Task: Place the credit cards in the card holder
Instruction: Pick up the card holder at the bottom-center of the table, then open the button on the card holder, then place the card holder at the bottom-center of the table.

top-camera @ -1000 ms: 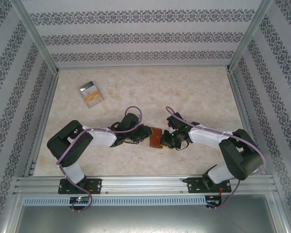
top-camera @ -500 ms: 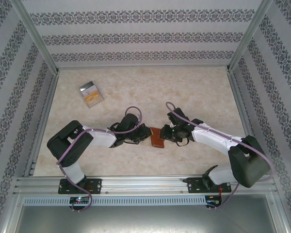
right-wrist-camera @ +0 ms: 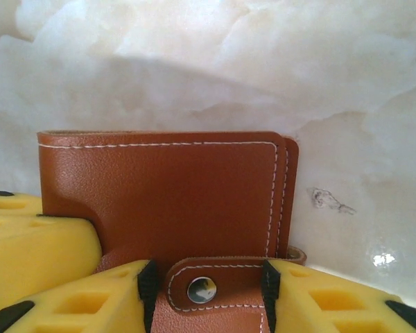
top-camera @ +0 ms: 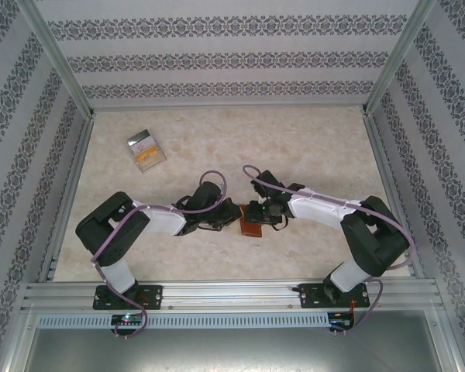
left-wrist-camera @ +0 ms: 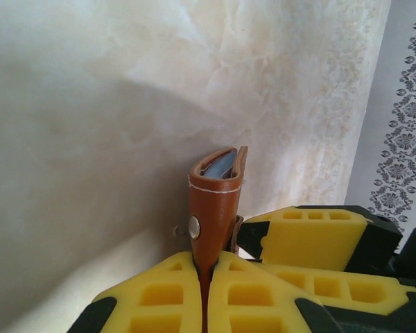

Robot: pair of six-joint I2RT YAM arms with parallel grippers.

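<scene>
Between the two grippers at mid-table, the card holder (top-camera: 251, 226) stood on edge, its long axis running across the right wrist view. The left gripper (left-wrist-camera: 208, 269) pinched one end, fingers pressed together on the leather. The right gripper (right-wrist-camera: 206, 276) faced its flat side, fingers spread either side of the snap tab (right-wrist-camera: 225, 306). A pale edge showed inside the fold, card or lining. More credit cards (top-camera: 148, 155) lay well apart, far left.

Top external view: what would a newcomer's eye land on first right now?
Both arms meet at the brown card holder in the middle of the table. The left gripper is shut on one end of it, while the right gripper stands open astride the snap tab. A small case lies alone at the far left.
</scene>
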